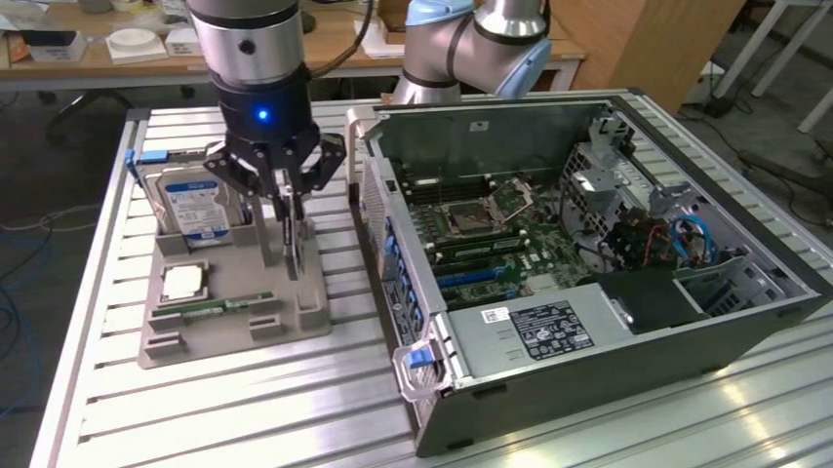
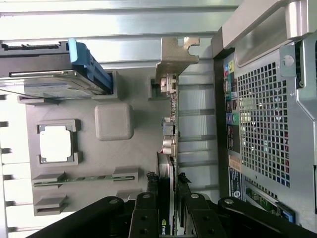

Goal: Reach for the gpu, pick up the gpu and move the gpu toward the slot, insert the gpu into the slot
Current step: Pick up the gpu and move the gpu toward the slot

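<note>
The hand (image 1: pixel 289 222) grips the top edge of the gpu (image 1: pixel 293 258), which stands on edge in the grey tray (image 1: pixel 228 336), lengthwise parallel to the case wall (image 1: pixel 377 224), with the slot (image 1: pixel 471 277) toward the exterior view's right.

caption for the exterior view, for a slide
Robot gripper closed on the gpu, which stands on edge in the grey tray beside the open computer case.
</note>
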Controlling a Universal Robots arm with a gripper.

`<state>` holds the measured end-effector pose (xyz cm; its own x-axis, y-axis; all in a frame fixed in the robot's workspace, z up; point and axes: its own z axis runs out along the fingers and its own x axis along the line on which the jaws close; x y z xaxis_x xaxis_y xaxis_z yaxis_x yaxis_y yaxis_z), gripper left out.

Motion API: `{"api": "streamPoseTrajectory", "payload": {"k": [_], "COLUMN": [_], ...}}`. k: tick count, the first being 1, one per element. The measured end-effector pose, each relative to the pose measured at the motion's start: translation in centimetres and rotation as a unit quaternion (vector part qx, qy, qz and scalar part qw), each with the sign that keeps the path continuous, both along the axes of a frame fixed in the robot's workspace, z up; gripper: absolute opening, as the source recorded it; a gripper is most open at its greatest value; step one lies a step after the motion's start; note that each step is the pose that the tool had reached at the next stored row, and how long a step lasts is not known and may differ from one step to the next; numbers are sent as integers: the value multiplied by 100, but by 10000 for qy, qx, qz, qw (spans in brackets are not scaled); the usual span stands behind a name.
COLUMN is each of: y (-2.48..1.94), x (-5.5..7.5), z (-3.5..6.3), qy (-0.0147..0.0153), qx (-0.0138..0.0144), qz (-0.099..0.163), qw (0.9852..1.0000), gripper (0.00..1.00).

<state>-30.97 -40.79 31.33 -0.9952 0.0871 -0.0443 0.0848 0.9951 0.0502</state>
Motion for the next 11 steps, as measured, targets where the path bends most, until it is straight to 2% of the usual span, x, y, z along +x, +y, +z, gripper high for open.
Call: {"api": "streamPoseTrajectory", "payload": {"k": [11], "y": [0], "x": [0], "z": [203], "qy": [0], "qx": [1], "qz": [0], "qw": [10000], "gripper": [25]}}
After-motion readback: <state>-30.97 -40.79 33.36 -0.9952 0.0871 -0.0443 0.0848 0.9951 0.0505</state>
